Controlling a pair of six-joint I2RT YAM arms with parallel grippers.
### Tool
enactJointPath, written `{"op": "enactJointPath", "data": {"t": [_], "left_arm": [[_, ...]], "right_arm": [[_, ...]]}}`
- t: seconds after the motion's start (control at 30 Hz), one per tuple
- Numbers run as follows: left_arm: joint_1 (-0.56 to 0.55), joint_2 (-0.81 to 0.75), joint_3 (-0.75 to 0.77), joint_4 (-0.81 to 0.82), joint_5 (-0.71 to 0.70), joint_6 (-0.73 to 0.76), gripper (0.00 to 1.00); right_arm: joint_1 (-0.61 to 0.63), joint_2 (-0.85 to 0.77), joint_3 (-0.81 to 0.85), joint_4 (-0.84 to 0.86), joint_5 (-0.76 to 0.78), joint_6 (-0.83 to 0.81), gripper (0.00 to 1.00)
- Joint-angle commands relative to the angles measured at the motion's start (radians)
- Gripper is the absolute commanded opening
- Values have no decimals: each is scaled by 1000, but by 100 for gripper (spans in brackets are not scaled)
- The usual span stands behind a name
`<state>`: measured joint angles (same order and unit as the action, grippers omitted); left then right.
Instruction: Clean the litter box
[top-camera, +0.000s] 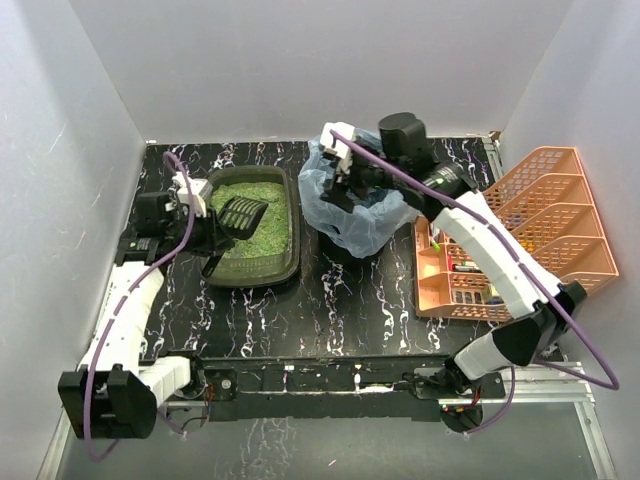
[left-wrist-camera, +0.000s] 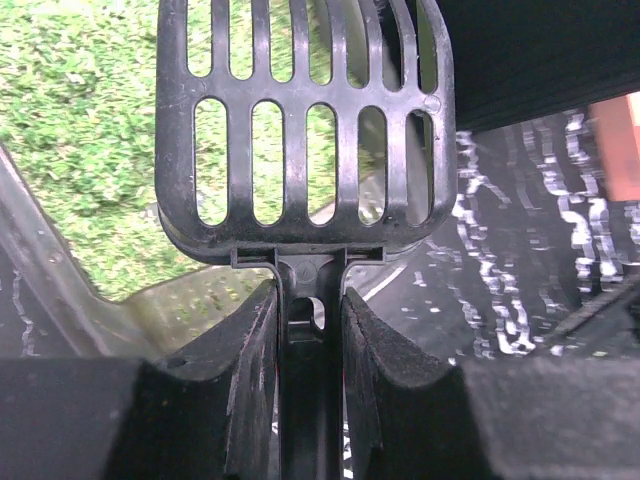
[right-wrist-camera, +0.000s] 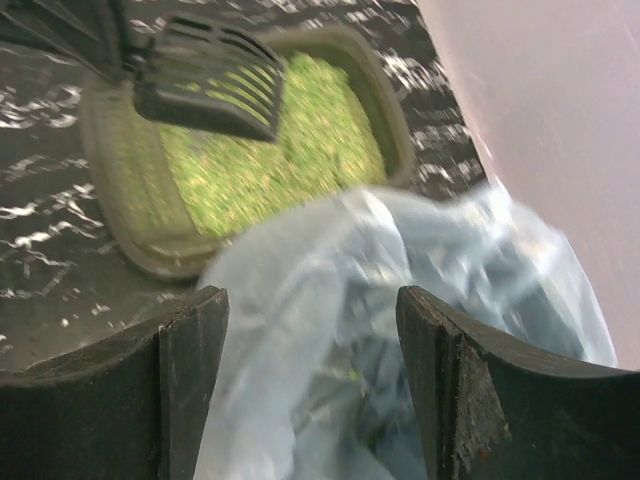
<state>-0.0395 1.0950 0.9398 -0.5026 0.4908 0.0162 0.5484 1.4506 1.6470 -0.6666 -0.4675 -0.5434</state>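
The litter box (top-camera: 256, 279) is a dark olive tray of green litter at the left of the table. My left gripper (top-camera: 218, 238) is shut on the handle of a black slatted scoop (top-camera: 243, 213), whose head hangs over the litter. In the left wrist view the scoop (left-wrist-camera: 305, 130) fills the top, and its handle is clamped in my left gripper (left-wrist-camera: 310, 335) above the litter box's wall (left-wrist-camera: 190, 305). My right gripper (top-camera: 338, 195) stands open over the bag-lined bin (top-camera: 355, 225). The right wrist view shows my right gripper (right-wrist-camera: 310, 305) open above the blue bag (right-wrist-camera: 400, 290), with the litter box (right-wrist-camera: 150, 255) and scoop (right-wrist-camera: 210, 75) beyond.
An orange slatted organiser (top-camera: 540, 215) with small items stands at the right edge of the table. White walls close in the left, back and right sides. The marbled black tabletop (top-camera: 330, 310) lies between the tray, the bin and the arm bases.
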Motion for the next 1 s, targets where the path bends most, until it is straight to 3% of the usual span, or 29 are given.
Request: {"op": "enactJointPath", "data": {"t": [0.0,0.23,0.53,0.8,0.97], "left_arm": [[115,-101,-28,7,357,-55,0],[265,-121,-37,69,730,-220,0],[274,-96,-44,225,1014,-402,0],[275,-88,-83,362,1073,-531,0],[274,-94,-95,387,1089,-559,0]], "right_arm": [[77,92,116,99,-161,-54,73],[149,235,199,111,-206,-247,73],[153,334,233,217,-267,-250,71],[134,330,233,300,-284,-128,65],[95,335,254,301,-467,-72,63]]}}
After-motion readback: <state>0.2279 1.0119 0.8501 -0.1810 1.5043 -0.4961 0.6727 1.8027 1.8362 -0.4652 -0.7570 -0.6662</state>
